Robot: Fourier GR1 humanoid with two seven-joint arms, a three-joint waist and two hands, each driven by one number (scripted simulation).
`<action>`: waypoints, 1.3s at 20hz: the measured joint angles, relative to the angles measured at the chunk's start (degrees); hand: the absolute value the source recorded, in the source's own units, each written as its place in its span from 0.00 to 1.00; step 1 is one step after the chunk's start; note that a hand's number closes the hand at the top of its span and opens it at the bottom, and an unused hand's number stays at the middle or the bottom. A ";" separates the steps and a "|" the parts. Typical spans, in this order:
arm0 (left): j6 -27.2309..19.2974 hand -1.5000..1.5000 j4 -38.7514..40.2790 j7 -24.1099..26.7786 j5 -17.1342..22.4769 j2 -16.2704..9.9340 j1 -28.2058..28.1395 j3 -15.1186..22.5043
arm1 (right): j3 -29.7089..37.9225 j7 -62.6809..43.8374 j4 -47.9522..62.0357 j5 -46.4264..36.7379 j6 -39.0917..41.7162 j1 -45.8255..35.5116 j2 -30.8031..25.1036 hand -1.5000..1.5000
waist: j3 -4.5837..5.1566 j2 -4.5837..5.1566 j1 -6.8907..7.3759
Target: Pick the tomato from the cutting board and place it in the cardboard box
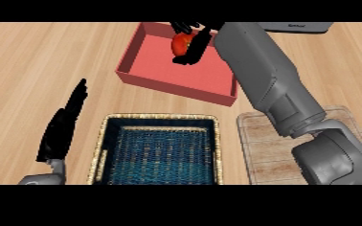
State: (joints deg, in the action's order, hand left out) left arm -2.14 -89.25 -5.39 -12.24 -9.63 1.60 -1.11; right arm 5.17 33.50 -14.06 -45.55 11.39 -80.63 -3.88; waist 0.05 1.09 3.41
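Tomato (182,43) in right hand (194,48) above box (176,84); orientation unclear.

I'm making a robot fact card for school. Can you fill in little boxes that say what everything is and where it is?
tomato: red, held by the right hand, over the box's far side
right hand: fingers curled round the tomato
red box: open top, on the wooden counter
cutting board: at the right, under the right forearm
basket: woven, in front of the box
left hand: open, resting at the left
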 measured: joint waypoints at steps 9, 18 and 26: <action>0.91 0.50 -0.03 -0.46 0.10 -0.04 1.37 0.30 | -0.15 -5.19 5.90 0.05 -4.01 0.08 3.40 0.00 | 0.01 0.61 1.38; 1.35 0.50 0.48 -1.90 0.23 -0.24 3.76 -0.02 | 7.99 -4.91 6.54 9.72 -5.42 0.45 3.72 0.00 | -0.04 0.75 1.83; 0.40 0.50 0.59 -0.97 -0.66 0.56 3.11 0.49 | 19.10 -6.00 6.16 20.68 -1.66 0.41 -0.54 0.00 | -0.06 1.08 1.61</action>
State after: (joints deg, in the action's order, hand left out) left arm -1.75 -88.66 -6.37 -12.90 -9.08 4.72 -0.62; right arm 24.27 27.50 -7.90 -24.88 9.73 -80.22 -4.41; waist -0.01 2.17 5.03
